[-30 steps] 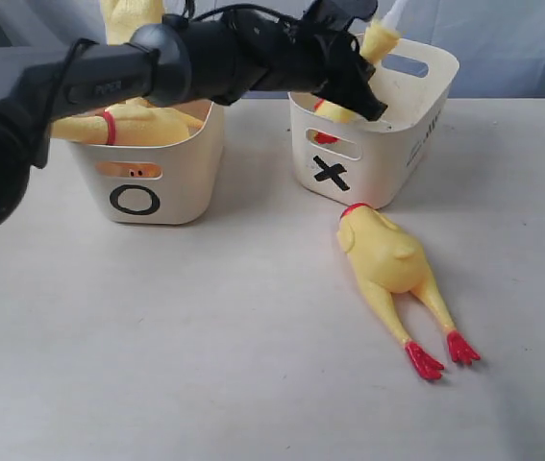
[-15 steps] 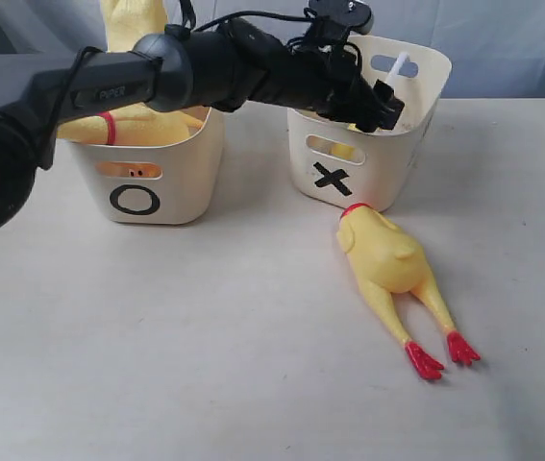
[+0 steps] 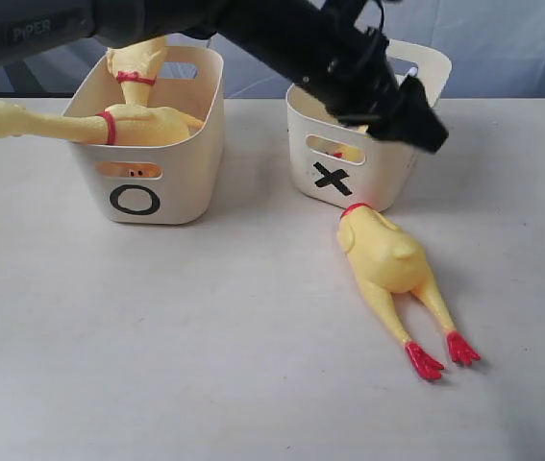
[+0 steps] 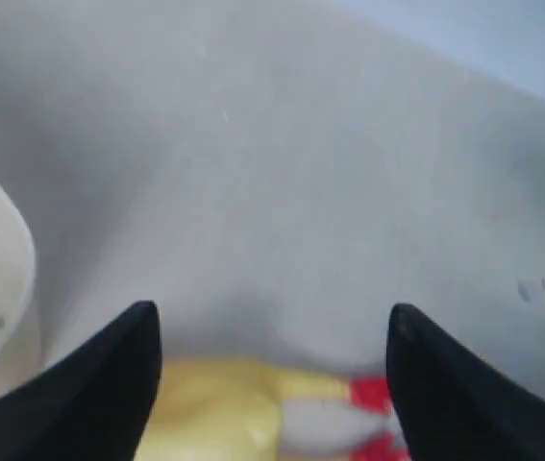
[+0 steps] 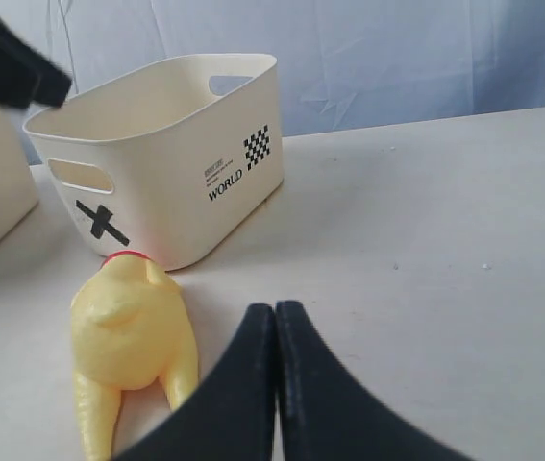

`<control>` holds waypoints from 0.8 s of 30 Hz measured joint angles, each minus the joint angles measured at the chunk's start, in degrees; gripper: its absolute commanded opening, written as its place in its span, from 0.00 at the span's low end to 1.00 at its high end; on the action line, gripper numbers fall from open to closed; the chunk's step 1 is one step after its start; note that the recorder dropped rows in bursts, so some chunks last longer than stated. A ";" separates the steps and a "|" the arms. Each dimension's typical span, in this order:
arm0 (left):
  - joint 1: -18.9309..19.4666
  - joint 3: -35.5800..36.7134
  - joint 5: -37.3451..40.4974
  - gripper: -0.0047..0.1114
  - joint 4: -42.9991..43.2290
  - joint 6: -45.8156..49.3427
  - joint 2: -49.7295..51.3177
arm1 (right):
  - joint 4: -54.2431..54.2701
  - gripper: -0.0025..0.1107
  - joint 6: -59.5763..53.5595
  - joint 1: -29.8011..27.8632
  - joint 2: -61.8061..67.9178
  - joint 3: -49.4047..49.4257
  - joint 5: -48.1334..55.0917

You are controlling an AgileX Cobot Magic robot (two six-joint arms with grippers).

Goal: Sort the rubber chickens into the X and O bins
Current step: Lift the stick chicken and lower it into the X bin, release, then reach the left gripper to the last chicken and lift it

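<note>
My left gripper [image 3: 424, 127] reaches across over the front right corner of the X bin [image 3: 378, 178] and stands open and empty [image 4: 272, 322]. Inside the X bin a rubber chicken [image 3: 346, 152] shows only as yellow through the handle cut-out. Another rubber chicken [image 3: 385, 257] with a red neck band lies on the table in front of that bin, red feet toward the near edge; it shows below my open left fingers [image 4: 216, 413]. The O bin [image 3: 147, 187] holds two banded chickens, one lying across it [image 3: 137, 123], one upright [image 3: 136, 62]. My right gripper [image 5: 275, 309] is shut and empty, beside the table chicken [image 5: 130, 328].
The left arm's black links [image 3: 282, 38] stretch over both bins from the upper left. The X bin [image 5: 171, 144] carries a checkered "WORLD" label on its side. A pale curtain hangs behind the table. Bare tabletop [image 3: 205, 355] spreads in front of the bins.
The left gripper lowered the chicken with the white stick into the X bin and let go. It has since swung out past the bin's front right corner, and the arm has risen.
</note>
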 measured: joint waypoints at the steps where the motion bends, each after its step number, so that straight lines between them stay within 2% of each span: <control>1: -0.68 0.33 0.73 0.62 3.73 -2.45 0.00 | 0.00 0.01 0.00 0.00 0.00 0.00 0.00; 3: -2.60 1.57 0.72 0.66 12.37 -5.90 0.00 | 0.00 0.01 0.00 0.00 0.00 0.00 0.00; 10: -10.29 2.30 -0.88 0.67 23.29 -2.56 3.59 | 0.00 0.01 0.00 0.00 0.00 0.00 0.00; 12: -12.90 2.39 -3.12 0.67 30.28 -2.44 5.34 | 0.00 0.01 0.00 0.00 0.00 0.00 0.00; 15: -15.08 2.39 -6.74 0.67 39.68 -2.86 7.35 | 0.00 0.01 0.00 0.00 0.00 0.00 0.00; 17: -15.40 2.39 -7.91 0.65 42.91 -2.93 8.64 | 0.00 0.01 0.00 0.00 0.00 0.00 0.00; 19: -15.47 2.29 -9.98 0.56 44.30 -3.11 10.49 | 0.00 0.01 0.00 0.00 0.00 0.00 0.00; 22: -15.47 1.70 -9.99 0.26 44.71 -3.68 11.80 | 0.00 0.01 0.00 0.00 0.00 0.00 0.00; 23: -15.47 1.61 -9.73 0.12 44.71 -3.81 12.16 | 0.00 0.01 0.00 0.00 0.00 0.00 0.00; 24: -15.47 1.19 -9.20 0.05 44.47 -3.90 12.61 | 0.00 0.01 0.00 0.00 0.00 0.00 0.00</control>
